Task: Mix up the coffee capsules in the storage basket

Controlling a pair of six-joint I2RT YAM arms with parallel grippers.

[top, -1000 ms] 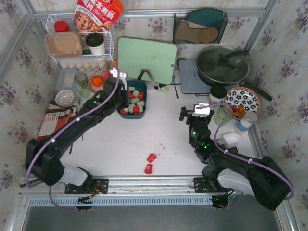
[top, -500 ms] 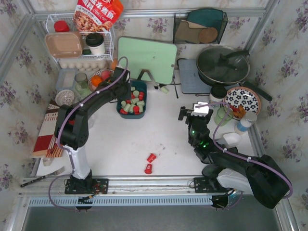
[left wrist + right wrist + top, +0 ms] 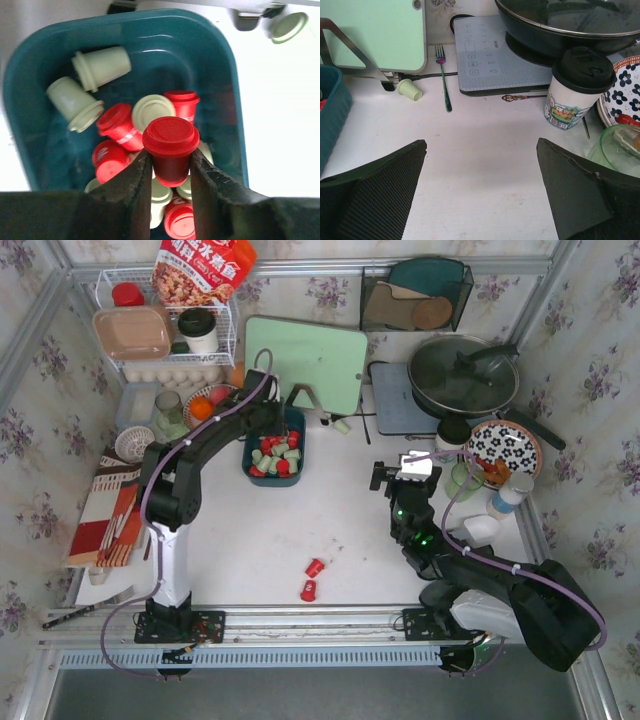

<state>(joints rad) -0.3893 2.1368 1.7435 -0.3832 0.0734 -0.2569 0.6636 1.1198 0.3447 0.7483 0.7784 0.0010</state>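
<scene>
Left fingers [image 3: 270,427] clamp a red capsule [image 3: 171,150] over your storage basket [image 3: 30,100], capsules [image 3: 120,125] inside already mingled — right fingers [image 3: 481,150] wide, empty. Two red strays [image 3: 315,567] remain on the bench [image 3: 250,540].

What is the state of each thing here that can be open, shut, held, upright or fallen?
Left hand: shut on red capsule, over the basket.
Right hand: open, empty.
Storage basket: holds jumbled capsules, red and pale green.
Loose red capsules: two, on the table outside the basket.
Loose green capsule: on its side on the table.
Pan: covered.
Paper cup: upright, capped.
</scene>
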